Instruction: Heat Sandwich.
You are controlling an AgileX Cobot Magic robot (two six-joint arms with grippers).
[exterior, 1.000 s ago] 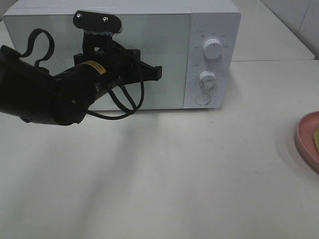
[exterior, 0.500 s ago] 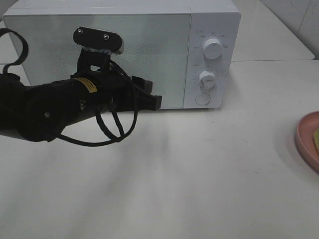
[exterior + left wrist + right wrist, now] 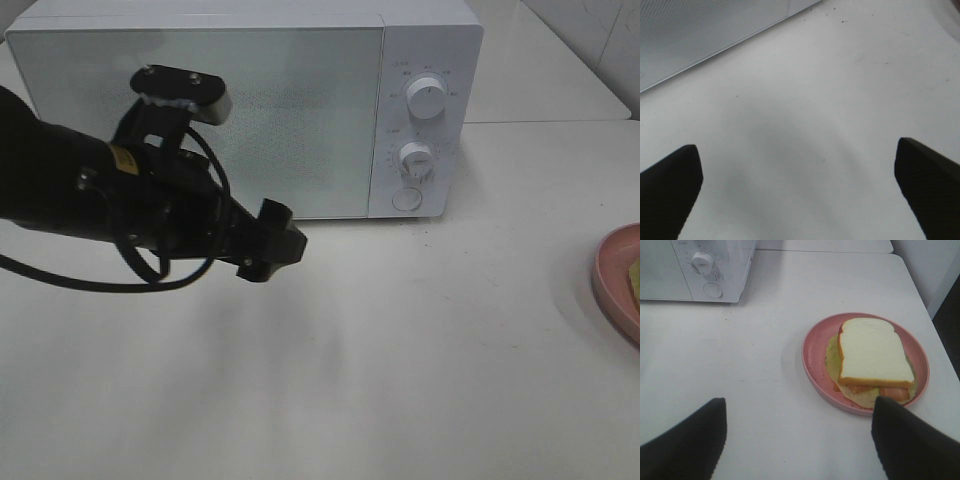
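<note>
The sandwich [image 3: 875, 352] lies flat on the pink plate [image 3: 812, 365], its rounded top crust pointing away from the right gripper [image 3: 797, 440] and its long axis running roughly from that gripper toward the far table edge. The right gripper is spread, holds nothing, and sits apart from the plate. The left gripper [image 3: 800, 190] is spread wide and empty near the microwave [image 3: 250, 100], well apart from the plate.

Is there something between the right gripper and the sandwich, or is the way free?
Nothing visible blocks it. The right gripper is open above bare table, and the sandwich lies uncovered on the pink plate just ahead.
</note>
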